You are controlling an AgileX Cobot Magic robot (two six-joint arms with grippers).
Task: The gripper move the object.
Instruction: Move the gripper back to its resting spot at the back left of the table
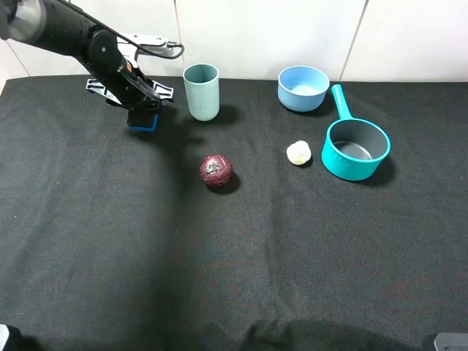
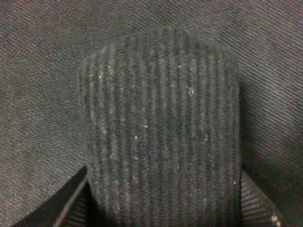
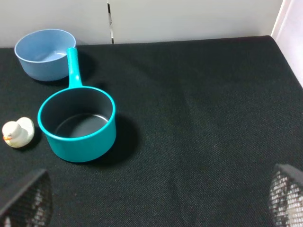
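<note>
- A black cloth (image 1: 110,256) covers the whole work surface.
- The left arm (image 1: 66,33) reaches in from the far left corner.
- The left gripper (image 1: 144,110) points down near the back edge, its jaws pinching the object from both sides.
- The right gripper (image 3: 154,208) shows only two fingertips (image 3: 26,198) at the edges of its wrist view, spread wide with nothing between them.
- A teal saucepan (image 1: 344,167) stands on the right, handle towards the back.
- A blue bowl (image 1: 302,95) sits just left of that handle.
- A pale green cup (image 1: 201,95) stands upright, just right of the left gripper.
- A dark red ball (image 1: 216,170) lies near the middle.
- The object (image 1: 144,124) shows its blue base under the fingers; whether it touches the cloth is hard to tell.
- A cream lump (image 1: 298,153) lies just left of the saucepan.
</note>
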